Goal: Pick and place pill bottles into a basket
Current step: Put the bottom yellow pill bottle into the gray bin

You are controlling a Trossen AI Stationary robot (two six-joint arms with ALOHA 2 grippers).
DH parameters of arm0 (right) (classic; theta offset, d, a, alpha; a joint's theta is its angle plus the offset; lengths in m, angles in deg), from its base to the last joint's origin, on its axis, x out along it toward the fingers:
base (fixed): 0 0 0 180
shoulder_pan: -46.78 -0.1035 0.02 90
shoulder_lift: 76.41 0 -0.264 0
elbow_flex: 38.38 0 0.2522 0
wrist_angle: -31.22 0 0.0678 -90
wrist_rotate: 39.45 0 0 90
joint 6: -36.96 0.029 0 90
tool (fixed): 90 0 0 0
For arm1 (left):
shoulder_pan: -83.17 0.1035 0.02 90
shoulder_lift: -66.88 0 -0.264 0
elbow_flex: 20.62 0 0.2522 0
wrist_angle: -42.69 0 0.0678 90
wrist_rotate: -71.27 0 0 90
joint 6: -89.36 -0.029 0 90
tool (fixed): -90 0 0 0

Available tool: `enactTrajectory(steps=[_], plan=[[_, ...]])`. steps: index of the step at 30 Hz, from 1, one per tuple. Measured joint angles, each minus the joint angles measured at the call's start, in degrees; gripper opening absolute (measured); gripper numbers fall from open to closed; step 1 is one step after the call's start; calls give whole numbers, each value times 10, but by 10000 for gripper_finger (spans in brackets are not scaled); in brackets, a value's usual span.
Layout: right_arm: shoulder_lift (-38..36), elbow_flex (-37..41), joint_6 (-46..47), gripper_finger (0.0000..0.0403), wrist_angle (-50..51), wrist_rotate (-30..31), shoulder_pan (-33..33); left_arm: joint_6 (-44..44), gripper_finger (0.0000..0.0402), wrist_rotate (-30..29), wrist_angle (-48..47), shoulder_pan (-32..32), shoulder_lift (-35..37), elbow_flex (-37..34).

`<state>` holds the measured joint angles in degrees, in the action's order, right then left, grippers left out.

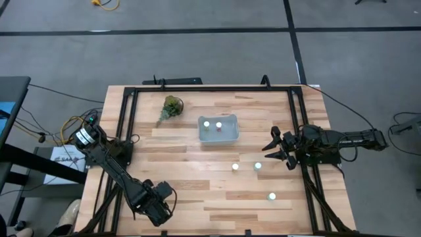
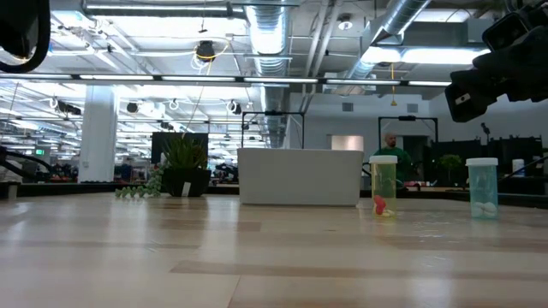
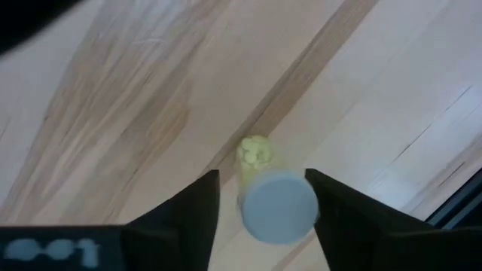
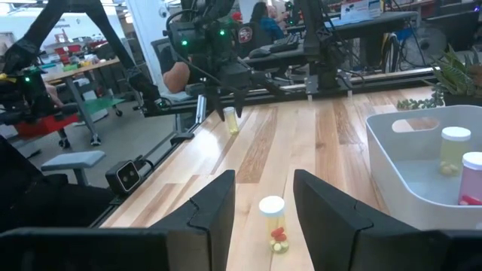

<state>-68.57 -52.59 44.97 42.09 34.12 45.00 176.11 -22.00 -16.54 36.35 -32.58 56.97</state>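
The pale basket stands mid-table with two pill bottles inside; they also show in the right wrist view. Three bottles stand on the wood to its near right. My left gripper, near the front left, is open with its fingers on either side of a white-capped bottle of yellow pills. My right gripper is open and empty, raised above the table to the right of the basket. A bottle with red and yellow pills stands ahead of it. My left gripper comes at the bottle from above, one finger on each side of its cap. A gap shows beside one finger. The other finger stands right at the cap's edge, and I cannot tell whether it touches.
A green leafy sprig lies left of the basket at the back. A black metal frame runs around the table's far and side edges. Bare wood lies between my left gripper and the basket. A person shows in the room beyond.
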Motion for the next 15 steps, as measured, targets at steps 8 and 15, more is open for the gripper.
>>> enactTrajectory(steps=[8, 15], plan=[[0, 0, 0, 129, 0, 0, 0, -10, 97, -11, 0, 3, 0, 0], [0, 0, 0, 129, 0, 0, 0, -67, 106, -94, 0, 55, 0, 0]])
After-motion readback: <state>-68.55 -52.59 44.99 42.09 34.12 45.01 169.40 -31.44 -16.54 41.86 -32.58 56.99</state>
